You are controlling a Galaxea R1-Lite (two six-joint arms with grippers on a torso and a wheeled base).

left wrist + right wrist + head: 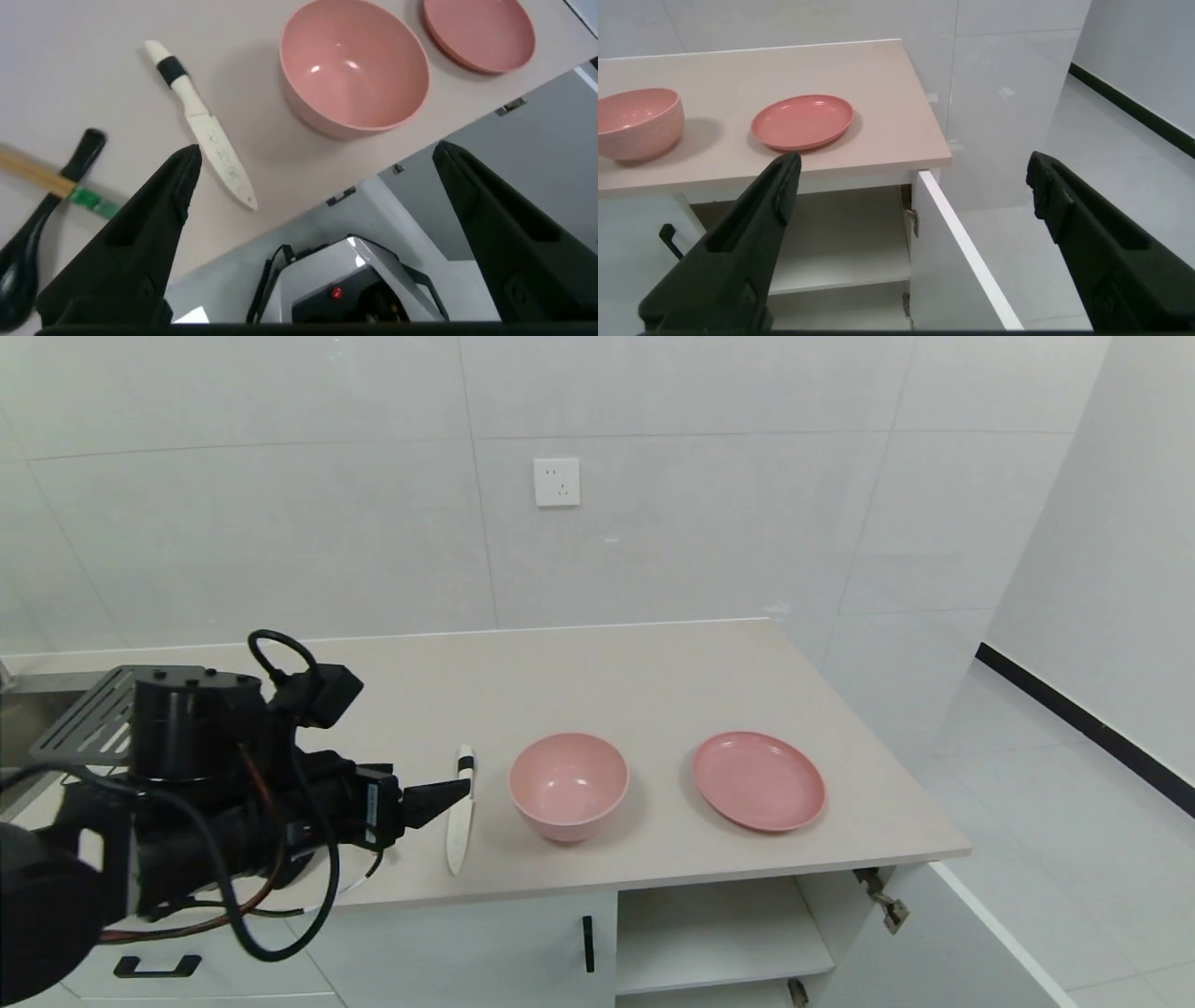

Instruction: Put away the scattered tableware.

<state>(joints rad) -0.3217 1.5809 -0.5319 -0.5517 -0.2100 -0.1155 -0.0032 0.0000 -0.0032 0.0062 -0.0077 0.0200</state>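
The left pincer (318, 157) hung spread wide above the front edge of the beige surface (597, 681), just beside a white knife with a black band round its handle (460, 810), touching nothing. The knife lay flat, with a pale pink deep bowl (568, 787) upright next to it and a pink shallow plate (758, 779) farther toward the robot's right, apart from the bowl. A black spoon (26, 257) lay by a wooden stick with a green band (42, 174). The right pincer (912, 170), also spread and empty, hovered off the surface by the open white cabinet door (962, 257).
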